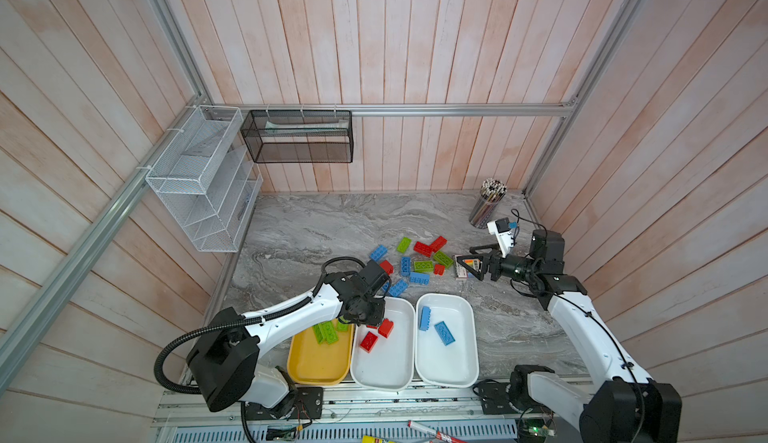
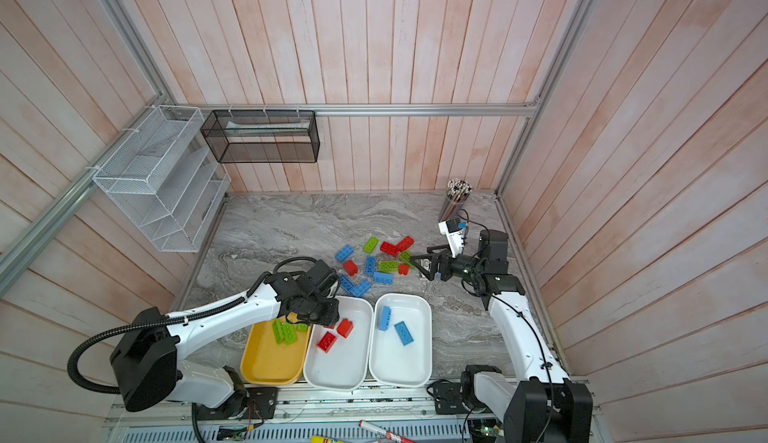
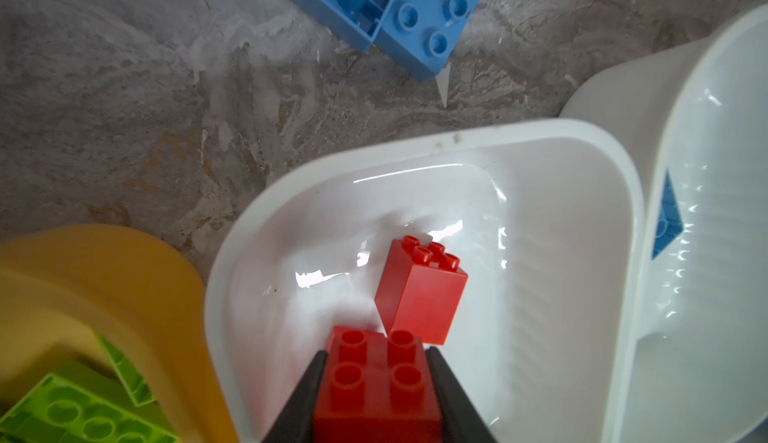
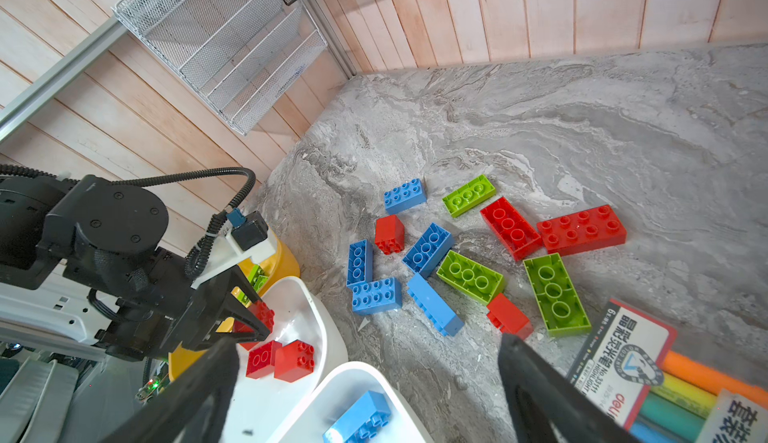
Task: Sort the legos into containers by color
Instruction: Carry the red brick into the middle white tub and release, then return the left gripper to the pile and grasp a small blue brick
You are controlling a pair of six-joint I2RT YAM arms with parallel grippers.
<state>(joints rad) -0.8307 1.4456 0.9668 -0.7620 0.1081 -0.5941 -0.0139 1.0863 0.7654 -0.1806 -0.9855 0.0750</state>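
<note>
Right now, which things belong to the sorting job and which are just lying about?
Job: loose bricks, held red brick, yellow tray, red-brick white tray, blue-brick white tray.
Lying about: highlighter pack, pencil cup, white wire basket, black mesh basket.

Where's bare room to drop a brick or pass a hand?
Free: table far half, between wire basket and pencil cup; strip right of the right white tray; near halves of all trays, yellow tray and middle white tray included. Crowded: loose brick pile up to the open right gripper; middle tray's far end, under left gripper holding a red brick.
</note>
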